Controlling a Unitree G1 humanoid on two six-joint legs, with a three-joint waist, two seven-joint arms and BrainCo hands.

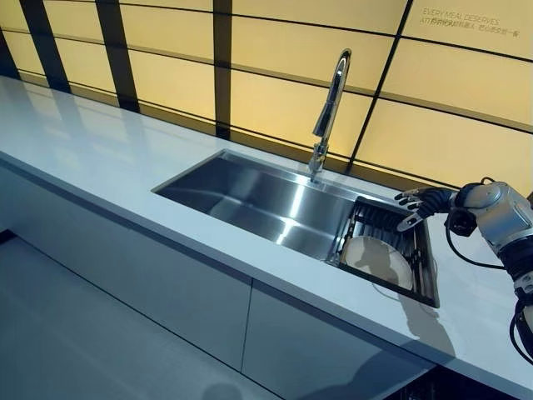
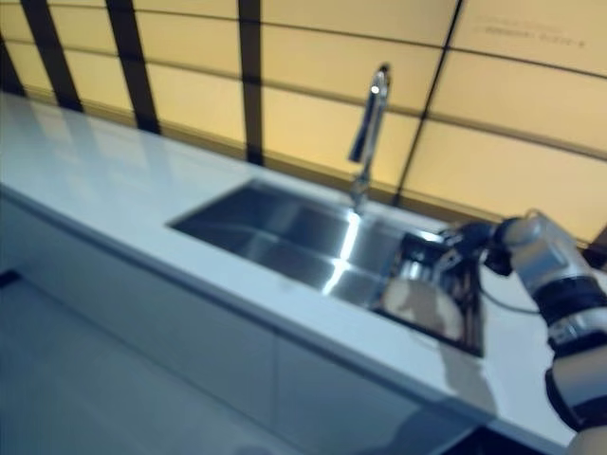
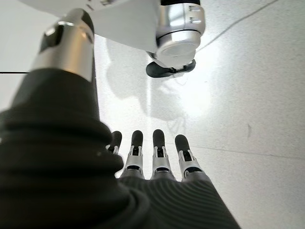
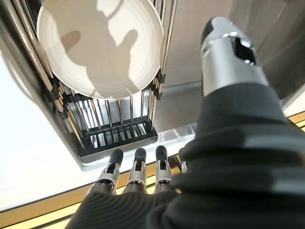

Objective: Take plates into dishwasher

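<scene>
Yellow wall panels [image 1: 283, 50] with dark stripes fill the top of the left eye view, above a long white counter [image 1: 75, 142]. A steel sink [image 1: 250, 200] sits in the middle of the frame, with a tall faucet [image 1: 331, 104] behind it. At the sink's right end is a dark dish rack [image 1: 391, 250], and one white plate [image 1: 376, 260] leans in it. The right hand [image 1: 420, 204] hangs over the rack's far end at right of the frame, fingers straight and spread, holding nothing.

In the right eye view the scene looks the same.

Left wrist view: the left hand [image 3: 152, 162] points down at pale floor [image 3: 257, 95], fingers straight and side by side.

Right wrist view: the plate [image 4: 100, 47] stands between the rack's bars [image 4: 114, 129] at upper left, apart from the straight fingers [image 4: 136, 164].
</scene>
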